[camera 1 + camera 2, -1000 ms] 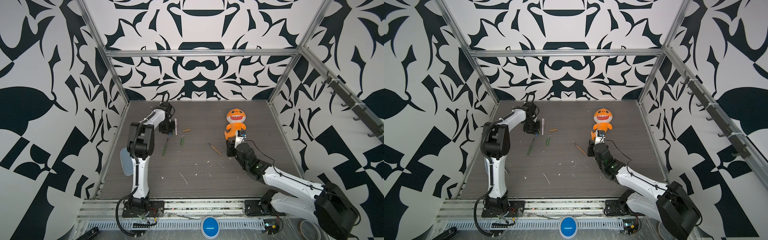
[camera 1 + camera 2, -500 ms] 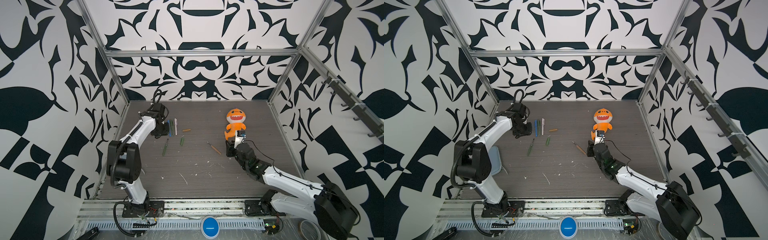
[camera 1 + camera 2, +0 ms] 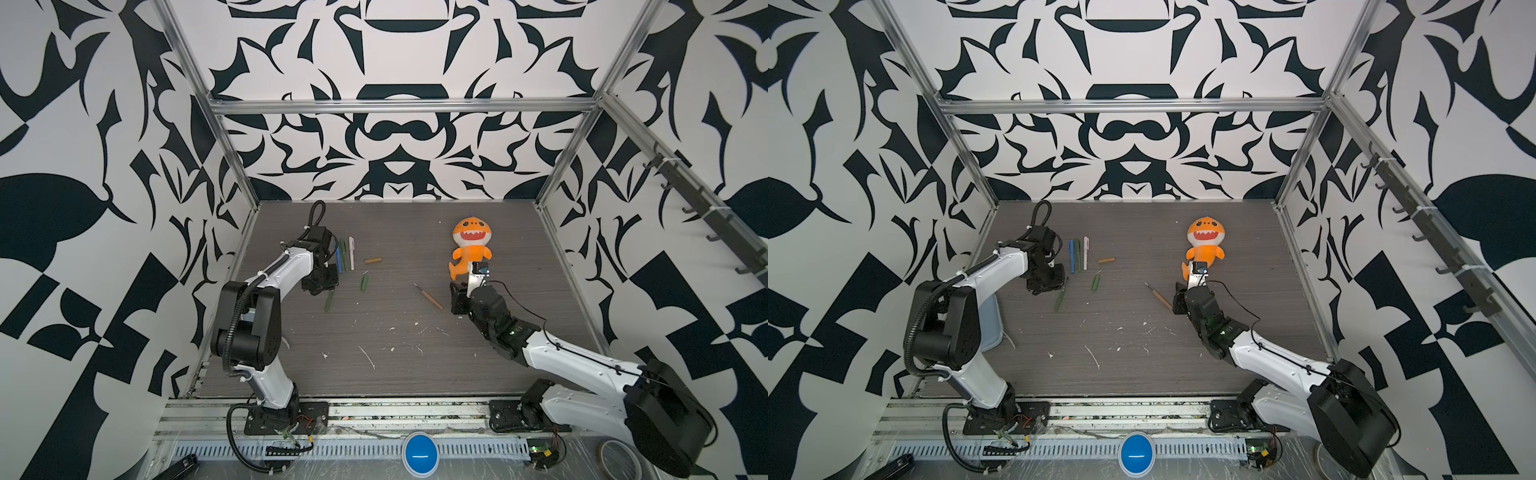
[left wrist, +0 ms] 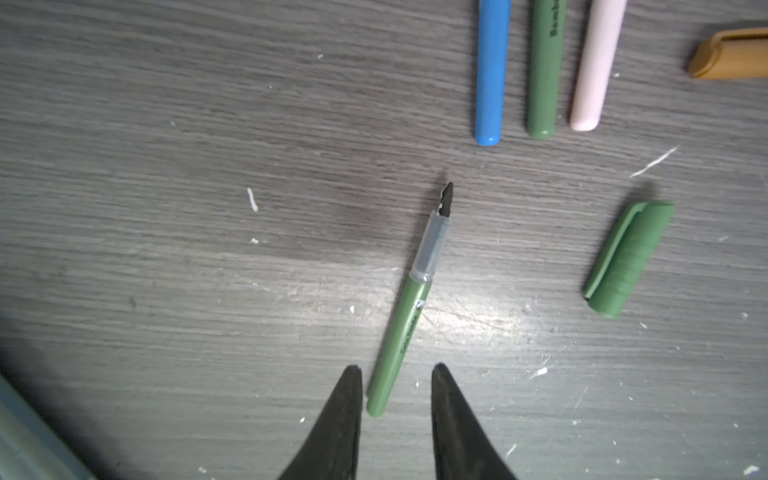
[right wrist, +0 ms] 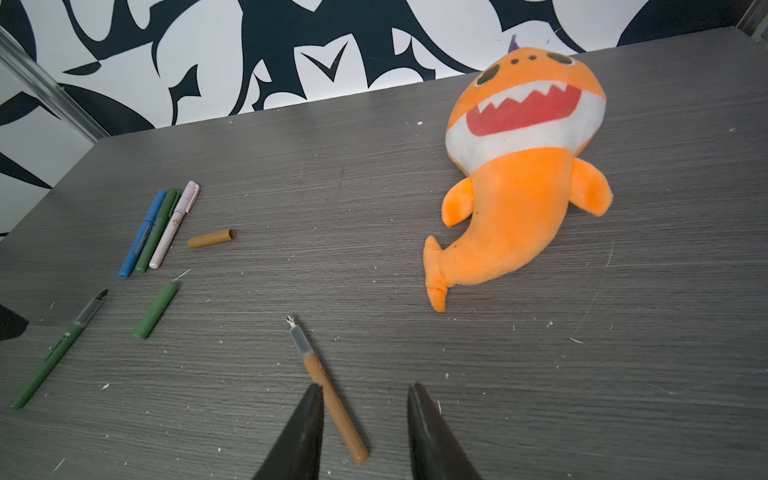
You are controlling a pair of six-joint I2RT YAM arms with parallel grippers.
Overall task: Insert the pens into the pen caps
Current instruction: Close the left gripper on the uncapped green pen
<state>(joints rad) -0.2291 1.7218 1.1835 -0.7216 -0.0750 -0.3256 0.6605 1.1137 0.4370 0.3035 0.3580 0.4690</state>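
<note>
An uncapped green pen [image 4: 409,307] lies on the table, nib pointing away. Its tail end lies below the fingers of my left gripper [image 4: 395,368], which stands open with nothing between them. The green pen cap [image 4: 629,257] lies beside it, and the mustard cap [image 4: 731,54] farther off. An uncapped orange-brown pen [image 5: 328,386] lies flat on the table to the left of my open right gripper [image 5: 365,386]. In both top views the left gripper [image 3: 320,286] hovers by the green pen [image 3: 329,300] and the right gripper [image 3: 1179,301] by the orange-brown pen [image 3: 1158,296].
Blue [image 4: 491,70], green [image 4: 545,70] and pink [image 4: 594,66] capped pens lie side by side at the back left. An orange shark plush [image 3: 471,245] lies just behind the right gripper. A pale blue lid [image 3: 990,320] lies by the left wall. White scraps litter the tabletop [image 3: 399,365].
My left gripper has drawn back from the row of capped pens toward the front and now hangs over the green pen's tail. The right arm has hardly moved.
</note>
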